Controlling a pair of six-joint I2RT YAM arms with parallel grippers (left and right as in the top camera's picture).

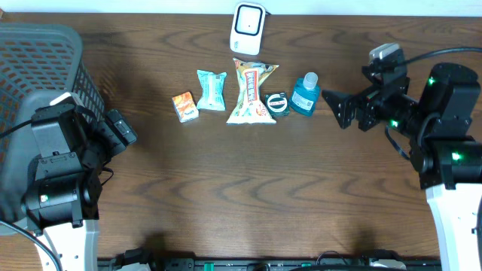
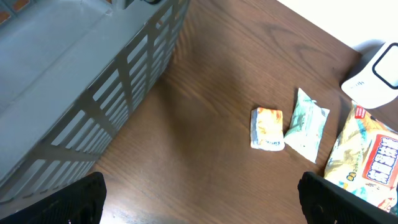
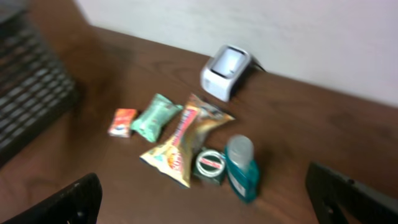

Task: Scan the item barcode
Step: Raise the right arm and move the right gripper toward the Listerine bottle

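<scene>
A row of items lies at the table's far middle: a small orange packet (image 1: 184, 106), a teal packet (image 1: 212, 89), a yellow snack bag (image 1: 252, 92), a square green box (image 1: 278, 103) and a blue bottle (image 1: 306, 95). Behind them stands a white scanner (image 1: 248, 28). No barcode shows on any item. My right gripper (image 1: 339, 108) is open just right of the bottle, holding nothing; its wrist view looks onto the bottle (image 3: 241, 169) and box (image 3: 209, 165). My left gripper (image 1: 120, 129) is open and apart from the orange packet (image 2: 267, 129), over bare wood.
A grey slatted basket (image 1: 45, 60) fills the far left corner, close beside my left arm, and its wall (image 2: 112, 106) shows in the left wrist view. The pale wall runs behind the scanner (image 3: 226, 72).
</scene>
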